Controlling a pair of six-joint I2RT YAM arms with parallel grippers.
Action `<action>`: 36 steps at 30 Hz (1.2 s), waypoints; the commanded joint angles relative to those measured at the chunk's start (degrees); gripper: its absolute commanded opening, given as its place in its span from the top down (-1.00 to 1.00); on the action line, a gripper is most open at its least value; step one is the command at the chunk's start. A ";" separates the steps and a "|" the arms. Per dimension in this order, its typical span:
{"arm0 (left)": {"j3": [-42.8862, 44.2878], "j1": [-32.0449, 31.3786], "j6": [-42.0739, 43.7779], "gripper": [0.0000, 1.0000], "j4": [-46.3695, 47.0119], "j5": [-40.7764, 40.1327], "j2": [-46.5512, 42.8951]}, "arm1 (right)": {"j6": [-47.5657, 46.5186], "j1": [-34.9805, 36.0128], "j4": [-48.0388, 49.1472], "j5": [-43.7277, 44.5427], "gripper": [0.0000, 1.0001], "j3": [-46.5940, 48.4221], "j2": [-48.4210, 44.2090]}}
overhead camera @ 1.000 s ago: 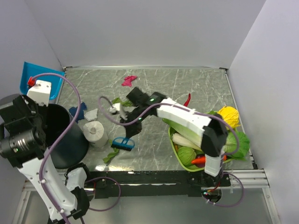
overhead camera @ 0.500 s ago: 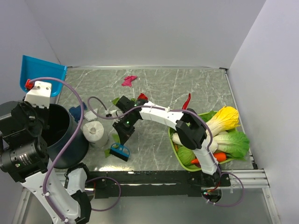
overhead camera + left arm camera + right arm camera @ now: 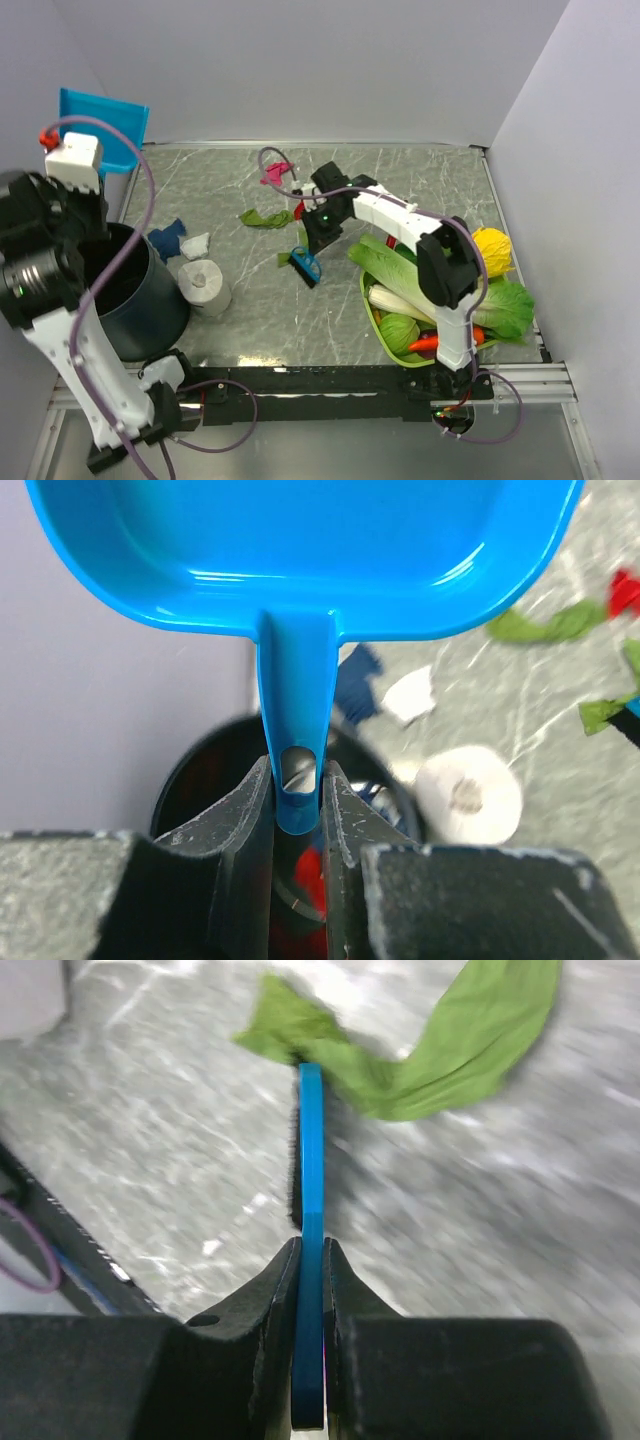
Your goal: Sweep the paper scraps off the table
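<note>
Your left claw (image 3: 297, 778) is pinched almost fully closed, with only the handle of the blue dustpan (image 3: 300, 550) between its fingers. From overhead the dustpan is held up at about 10 o'clock of the table (image 3: 420, 180), over the far-left corner and at 12 o'clock from the dark bin (image 3: 140, 295).

Your right claw (image 3: 311, 1250) is closed just as narrowly on the flat back of the blue brush (image 3: 311, 1150), which reaches out toward 12 o'clock in its wrist view. From overhead the brush is near the table's centre. I cannot tell whether its bristles touch the surface.

The paper scraps (image 3: 195, 245) all lie on the table:
- A small green scrap (image 3: 400, 1050) lies against the far end of the brush.
- A larger green scrap (image 3: 265, 216) lies at 10 o'clock from the brush.
- A red scrap (image 3: 625, 590) lies just beside the larger green one and is partly hidden by your right arm.
- A magenta scrap (image 3: 275, 176) lies near the far edge at 12 o'clock.
- A blue scrap (image 3: 167, 240) and a white scrap (image 3: 410, 695) lie side by side at 12 o'clock from the tissue roll (image 3: 205, 285), which stands just beside the bin.

A green vegetable tray (image 3: 366, 292) sits at 4 o'clock of the table.
</note>
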 commanded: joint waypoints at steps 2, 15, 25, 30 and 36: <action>3.14 -0.08 -6.00 0.98 4.66 7.66 6.81 | -5.86 -0.56 -1.22 3.38 1.00 -1.35 -9.78; 0.08 -26.80 -0.47 0.98 8.80 -3.23 21.57 | -13.96 -7.59 -0.08 10.81 1.00 6.03 -19.63; -17.77 -39.18 5.42 0.98 9.94 -2.97 22.99 | -19.66 -18.23 -11.76 18.92 1.00 30.11 -7.33; -21.03 -45.68 4.73 0.98 5.20 -2.09 27.64 | -25.37 -18.32 -9.57 16.65 1.00 28.36 -7.50; -28.41 -49.66 7.80 0.98 6.86 -7.71 30.45 | -24.70 -18.58 -1.05 9.36 1.00 14.85 -10.49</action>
